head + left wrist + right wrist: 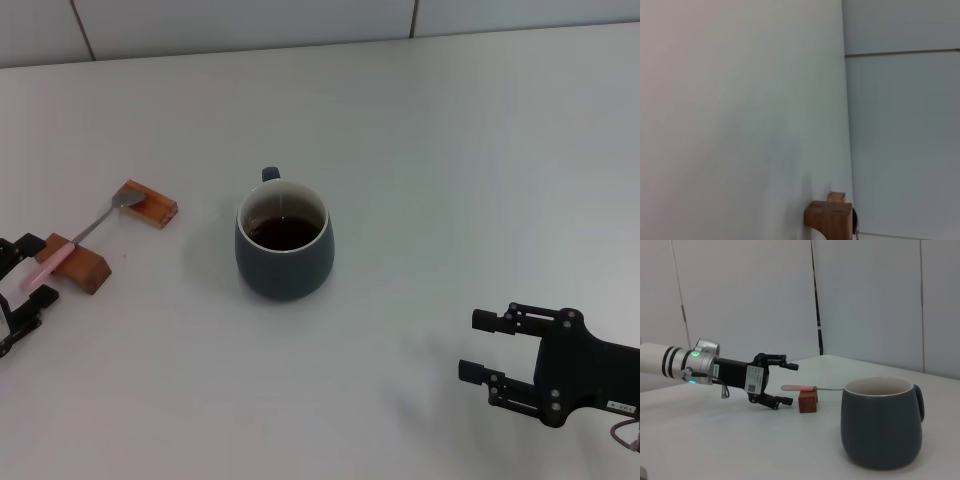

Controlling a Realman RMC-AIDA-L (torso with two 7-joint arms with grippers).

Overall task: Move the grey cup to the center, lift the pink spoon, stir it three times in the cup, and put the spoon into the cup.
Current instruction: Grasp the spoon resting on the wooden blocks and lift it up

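The grey cup (284, 241) stands mid-table, handle away from the robot; the pink spoon (82, 238) bridges two wooden blocks (85, 264) (bowl far, handle toward the left gripper (22, 277), spread wide around its tip); the right gripper (482, 347) hovers open, well apart.

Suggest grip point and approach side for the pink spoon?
Probably the pink spoon by its pink handle end, overhanging the near wooden block. The open left gripper already sits at that end; the bowl rests on the far wooden block.
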